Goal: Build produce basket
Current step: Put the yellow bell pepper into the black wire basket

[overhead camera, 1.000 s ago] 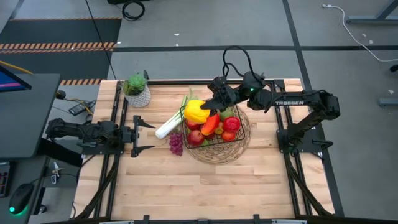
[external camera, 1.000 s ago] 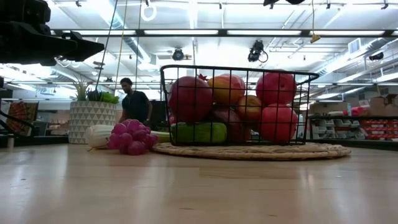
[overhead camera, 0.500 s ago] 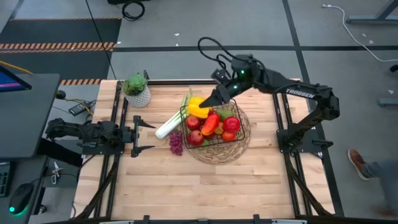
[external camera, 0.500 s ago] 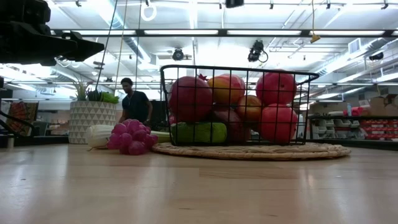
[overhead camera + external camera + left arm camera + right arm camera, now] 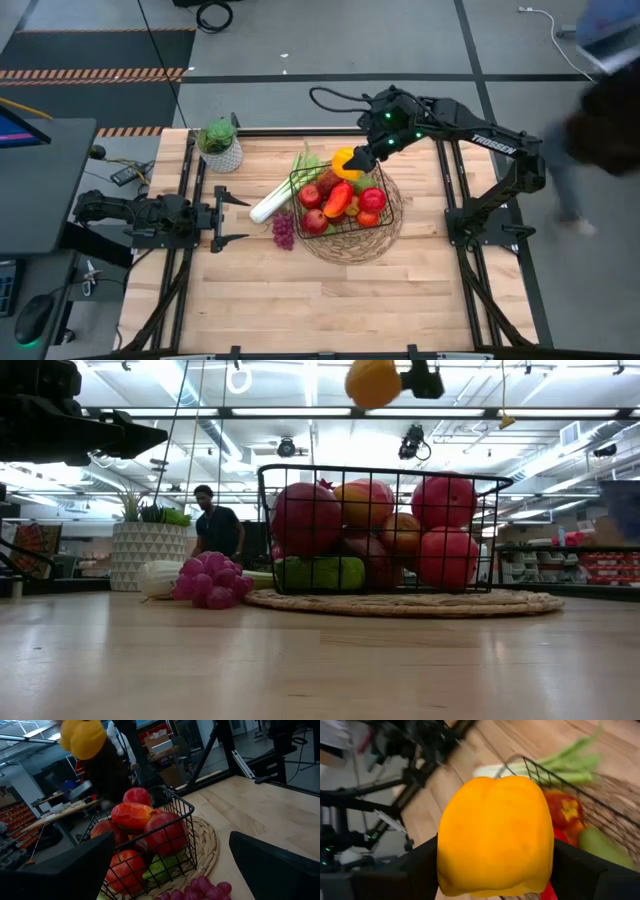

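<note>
The right gripper (image 5: 357,163) is clenched on a yellow pepper (image 5: 346,162), holding it in the air above the far rim of the basket (image 5: 393,222); in the low view the pepper (image 5: 372,381) hangs well clear of the wire top. In the right wrist view the pepper (image 5: 496,835) fills the space between the two dark fingers, one on each flank, so the hold sits across its broad waist. Judged by its look, the pepper is light, hollow and smooth-skinned: firm enough to take a moderate squeeze, but glossy, so it could turn or slide in the hold if pressed on a bulge rather than in the furrows between lobes. The waist, where it is now held, appears the soundest place; the stem end would be poorer. The basket stands at mid-table and is already heaped with red apples (image 5: 305,517), an orange (image 5: 400,532) and a green pear (image 5: 320,572), so a rounded, slick item set on top may roll off the pile. The grapes (image 5: 284,230) lie on the table just beside the basket's left edge, soft and easily crushed. The leek (image 5: 278,197) lies slanted beside them, its green end at the basket's rim. The left gripper (image 5: 228,220) waits at the table's left edge, fingers spread apart and empty, pointing toward the produce.
</note>
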Tool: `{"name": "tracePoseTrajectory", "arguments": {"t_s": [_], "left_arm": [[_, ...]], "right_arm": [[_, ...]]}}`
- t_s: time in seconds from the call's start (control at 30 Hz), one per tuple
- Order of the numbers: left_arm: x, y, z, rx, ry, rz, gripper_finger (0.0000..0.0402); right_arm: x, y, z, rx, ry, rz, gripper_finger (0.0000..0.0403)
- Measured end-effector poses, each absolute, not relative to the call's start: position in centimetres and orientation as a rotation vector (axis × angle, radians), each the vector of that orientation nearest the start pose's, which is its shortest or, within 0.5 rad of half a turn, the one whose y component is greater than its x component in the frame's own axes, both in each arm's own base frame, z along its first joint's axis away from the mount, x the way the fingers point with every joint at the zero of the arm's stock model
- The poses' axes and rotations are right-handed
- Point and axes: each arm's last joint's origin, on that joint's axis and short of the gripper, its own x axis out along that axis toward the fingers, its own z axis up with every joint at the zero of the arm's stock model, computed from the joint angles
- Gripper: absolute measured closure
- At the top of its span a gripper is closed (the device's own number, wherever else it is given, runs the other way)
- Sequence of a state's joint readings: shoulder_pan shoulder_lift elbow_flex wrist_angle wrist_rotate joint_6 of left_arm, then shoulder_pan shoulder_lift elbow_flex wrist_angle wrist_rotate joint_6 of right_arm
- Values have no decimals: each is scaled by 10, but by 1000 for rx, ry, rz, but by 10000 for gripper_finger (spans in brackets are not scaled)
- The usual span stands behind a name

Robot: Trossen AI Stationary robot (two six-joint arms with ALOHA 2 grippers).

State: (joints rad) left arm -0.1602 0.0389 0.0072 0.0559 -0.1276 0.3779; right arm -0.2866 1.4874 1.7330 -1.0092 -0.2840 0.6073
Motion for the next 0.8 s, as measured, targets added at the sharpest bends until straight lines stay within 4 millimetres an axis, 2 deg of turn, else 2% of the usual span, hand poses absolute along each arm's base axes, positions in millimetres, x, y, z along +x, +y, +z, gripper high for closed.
{"name": "tracePoseTrajectory", "arguments": {"t_s": [0.2,0.3,0.43,0.8], "left_arm": [[99,-12,168,374,-29,-28,2],[99,-12,168,374,-30,-28,2],[99,-12,168,374,-30,-28,2],[99,-12,168,374,-30,-28,2]], "right_arm": [[275,-67,423,714,757,-267,97],[280,-71,420,639,752,-308,97],[286,-76,413,658,776,-301,97],[292,-52,412,651,813,-228,97]]}}
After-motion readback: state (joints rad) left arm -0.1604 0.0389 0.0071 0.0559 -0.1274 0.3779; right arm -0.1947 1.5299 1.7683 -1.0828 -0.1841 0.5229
